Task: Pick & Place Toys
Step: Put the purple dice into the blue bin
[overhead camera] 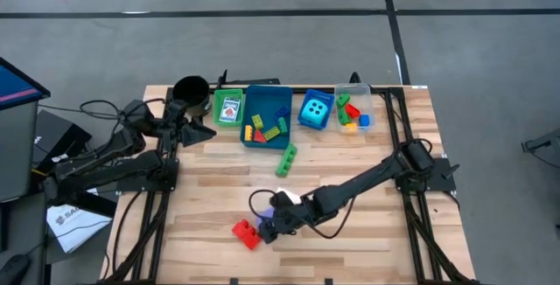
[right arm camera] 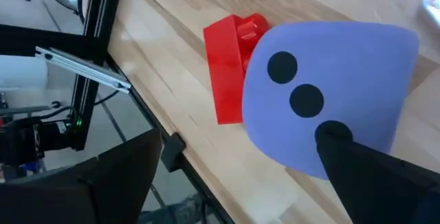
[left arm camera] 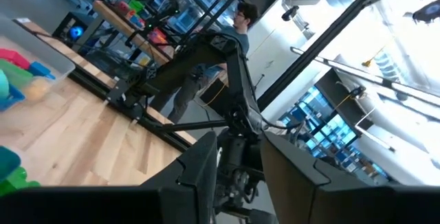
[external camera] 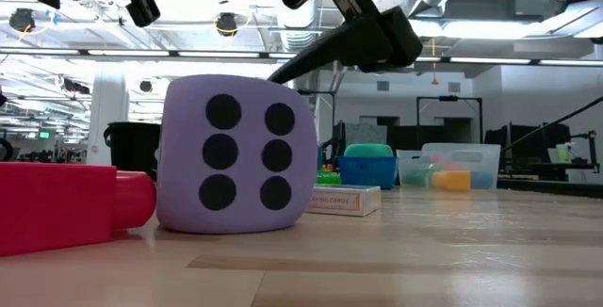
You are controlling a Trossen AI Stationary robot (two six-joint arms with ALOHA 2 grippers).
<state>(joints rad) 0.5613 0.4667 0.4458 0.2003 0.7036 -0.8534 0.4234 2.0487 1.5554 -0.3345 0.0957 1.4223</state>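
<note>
The right end effector (overhead camera: 273,221) is low over the near part of the table (overhead camera: 367,232), its fingers spread wide above the purple die (right arm camera: 323,93), which sits on the wood with its six-dot face toward the low camera. One dark finger (right arm camera: 371,176) overlaps the die in the right wrist view; the other stands off it, but both are still above the die, and I judge the grasp not yet made. A red brick (overhead camera: 246,232) lies touching or just beside the die on its outer side, close enough that a closing finger could nudge it. The wide stance fits the die's bulk: it is the largest toy at this end. Along the far edge stand the trays, the likely destinations: a green tray (overhead camera: 229,108) with a card, a blue tray (overhead camera: 268,114) with mixed bricks, a clear tray (overhead camera: 353,110) with more bricks, and a teal die (overhead camera: 316,111) between those last two. A green brick (overhead camera: 286,159) lies loose just in front of the blue tray. The left end effector (overhead camera: 206,130) waits near the black cup (overhead camera: 190,90), holding nothing, fingers only partly apart.
</note>
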